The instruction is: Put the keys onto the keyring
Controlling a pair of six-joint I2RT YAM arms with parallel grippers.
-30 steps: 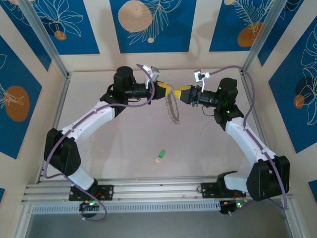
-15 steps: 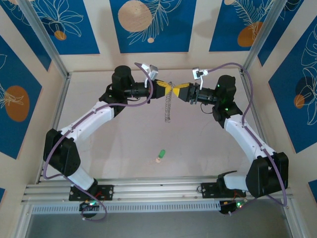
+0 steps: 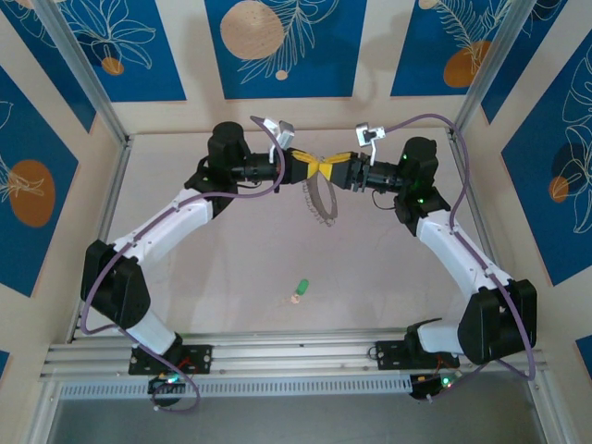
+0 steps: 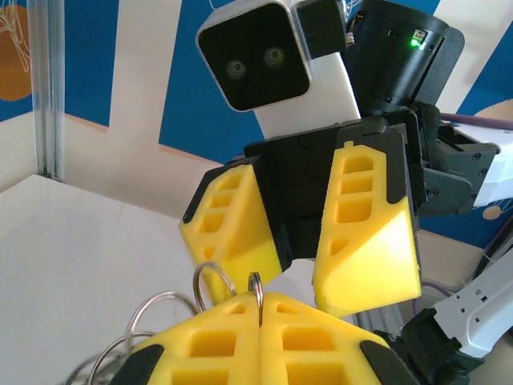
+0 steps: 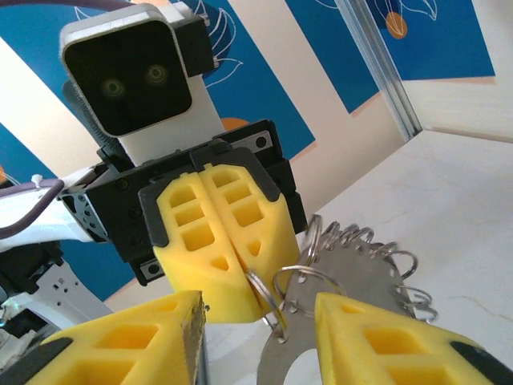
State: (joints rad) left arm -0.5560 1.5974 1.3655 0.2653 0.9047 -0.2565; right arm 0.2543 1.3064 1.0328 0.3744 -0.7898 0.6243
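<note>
The pale desk (image 3: 231,259) is carrying both arms, which are reaching inward from the near corners and meeting over its far middle. The left arm (image 3: 176,222) is coming in from the left and the right arm (image 3: 453,250) from the right, so that their yellow fingers are facing each other tip to tip.

The left end effector (image 3: 314,169) is clenched, its two fingers pressing flat together and pinching a thin wire ring of the keyring (image 3: 321,199) in the seam between them. The left wrist view is showing that ring standing up out of the closed tips (image 4: 259,298).

The right end effector (image 3: 333,169) is released. Its fingers (image 4: 369,233) are standing well apart on either side of the pinched ring, gripping nothing.

The keyring (image 5: 353,273), a grey metallic loop strung with small wire rings, is hanging from the left end effector (image 5: 240,281) and drooping just below the two sets of fingers, above the desk.

The key (image 3: 301,289), tiny with a green head and a pale shank, is lying on the desk toward the near edge, well apart from the keyring and from both end effectors.
</note>
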